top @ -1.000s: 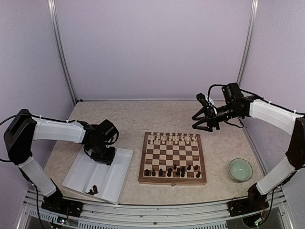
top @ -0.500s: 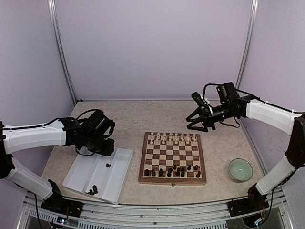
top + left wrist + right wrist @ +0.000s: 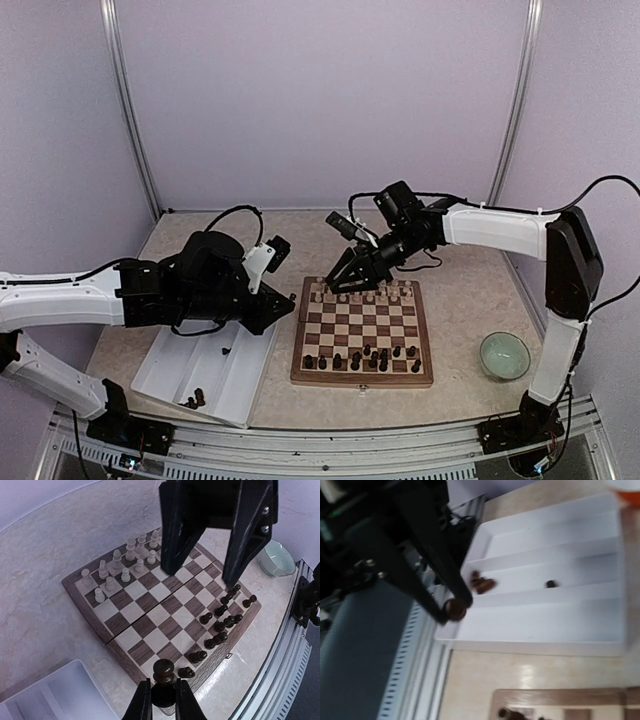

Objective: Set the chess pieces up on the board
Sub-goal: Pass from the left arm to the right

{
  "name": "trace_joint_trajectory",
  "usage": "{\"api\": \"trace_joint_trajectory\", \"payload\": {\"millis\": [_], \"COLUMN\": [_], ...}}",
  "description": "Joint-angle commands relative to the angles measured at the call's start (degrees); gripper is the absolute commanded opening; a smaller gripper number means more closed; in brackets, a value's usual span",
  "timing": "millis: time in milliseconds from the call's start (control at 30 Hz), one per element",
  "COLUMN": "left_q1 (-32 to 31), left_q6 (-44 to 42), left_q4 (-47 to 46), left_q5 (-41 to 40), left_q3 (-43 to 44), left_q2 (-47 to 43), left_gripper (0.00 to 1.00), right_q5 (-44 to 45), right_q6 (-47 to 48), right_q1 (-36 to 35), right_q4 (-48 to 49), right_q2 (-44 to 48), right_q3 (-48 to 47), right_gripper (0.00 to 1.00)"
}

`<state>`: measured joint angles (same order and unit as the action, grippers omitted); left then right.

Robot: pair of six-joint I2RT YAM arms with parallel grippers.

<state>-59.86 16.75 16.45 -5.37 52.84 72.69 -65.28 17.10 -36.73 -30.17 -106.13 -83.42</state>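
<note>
Both arms have swung in toward the board (image 3: pixel 360 325) since a second ago. The left arm has left the white divided tray (image 3: pixel 160 365), and the right arm has crossed from the far right to hang over the cream-white pieces (image 3: pixel 360 292).

The left gripper (image 3: pixel 283 305) sits by the board's left edge, clenched on a dark pawn (image 3: pixel 163 672) that is held in the air and not yet set down. The right gripper (image 3: pixel 345 278) has its jaws spread with nothing between them.

The task looks well along but unfinished. The cream-white pieces stand in tidy rows on the far side. The dark chess pieces on the board (image 3: pixel 360 357) crowd the near rows unevenly, with gaps. A few dark pieces remain in the tray: a small cluster (image 3: pixel 195 400) and a single one (image 3: pixel 225 350). These and the held pawn still need squares.

From above the pawn just shows past the black gripper. The left wrist view shows it pinched between the fingertips (image 3: pixel 145 695) and the right gripper (image 3: pixel 200 577) open above the board. It also catches a pale green bowl (image 3: pixel 275 560) on the tabletop (image 3: pixel 250 240). The right wrist view is blurred, but it looks down the tray's lanes to the leftover pieces (image 3: pixel 482 584) and the held pawn.
</note>
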Motion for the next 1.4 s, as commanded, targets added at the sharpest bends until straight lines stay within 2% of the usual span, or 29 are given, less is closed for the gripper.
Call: {"api": "trace_joint_trajectory", "payload": {"millis": [0, 267, 533, 867, 967, 1067, 1233, 1367], "left_q1": [-0.79, -2.06, -2.47, -2.88, -2.87, -2.83, -2.47, 1.33], "left_q6": [-2.81, -3.56, -3.57, -3.57, -3.38, -4.35, -8.91, -11.11], "left_q4": [-6.43, -7.53, -7.87, -8.19, -7.3, -5.48, -1.69, -1.52], "left_q5": [2.79, 4.47, 4.22, 3.94, 1.59, 0.45, -3.56, -8.24], "left_q3": [2.6, 4.64, 4.82, 4.73, 4.94, 5.08, 5.18, 3.0], "left_q2": [2.17, 5.37, 5.8, 6.32, 6.62, 5.93, 0.91, -3.27], "left_gripper": [0.07, 0.07, 0.07, 0.08, 0.18, 0.29, 0.39, 0.44], "right_q5": [-4.79, -4.21, -4.24, -4.57, -3.3, 0.65, 15.31, 24.51], "right_q6": [-3.81, -4.43, -4.12, -4.14, -2.87, -0.11, 6.65, 11.14], "right_q1": [-1.83, -5.46, -6.75, -7.08, -7.09, -7.04, -7.04, -7.23], "right_q4": [-3.32, -4.35, -5.34, -5.35, -6.18, -7.59, -4.94, -2.73], "right_q2": [-2.58, -5.23, -7.12, -7.73, -7.42, -6.05, 0.13, 4.06], "right_q3": [-4.29, -7.44, -8.79, -9.1, -9.68, -9.83, -2.95, 4.47], "right_gripper": [0.48, 0.47, 0.39, 0.15, 0.09, 0.07, 0.07, 0.07]}}
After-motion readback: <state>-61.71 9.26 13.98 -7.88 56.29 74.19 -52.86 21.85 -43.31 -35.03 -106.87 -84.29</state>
